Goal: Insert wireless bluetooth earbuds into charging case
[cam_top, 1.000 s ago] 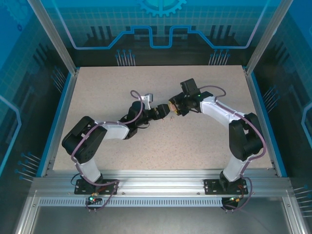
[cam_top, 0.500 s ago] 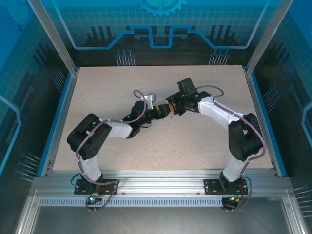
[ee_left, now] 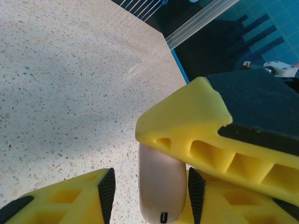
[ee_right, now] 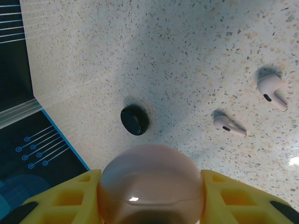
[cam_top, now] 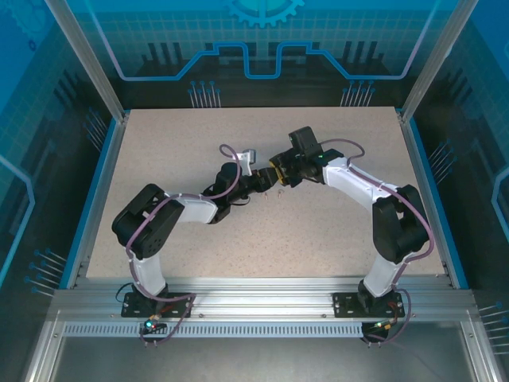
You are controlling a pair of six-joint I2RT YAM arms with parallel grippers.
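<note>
A pale pink round charging case [ee_right: 149,163] is held above the table, my right gripper [ee_right: 150,179] shut on its sides with the lid closed. In the left wrist view the same case [ee_left: 161,196] shows edge-on between the pads of my left gripper [ee_left: 149,179]. The right pad touches it and a gap remains at the left pad. A yellow finger [ee_left: 196,126] of the right gripper lies across the case's top. Two pale pink earbuds [ee_right: 229,125] [ee_right: 272,91] lie on the table below. From above, both grippers [cam_top: 264,180] [cam_top: 280,173] meet mid-table.
A small black disc lies on the speckled table [cam_top: 318,231], beyond the pink case. The table's blue edge and frame [ee_right: 56,135] run far behind it. Both arms reach in from the near edge.
My left gripper has moved up to the pink case and narrowed its jaws around it. The right gripper shifted slightly left and kept its hold.
</note>
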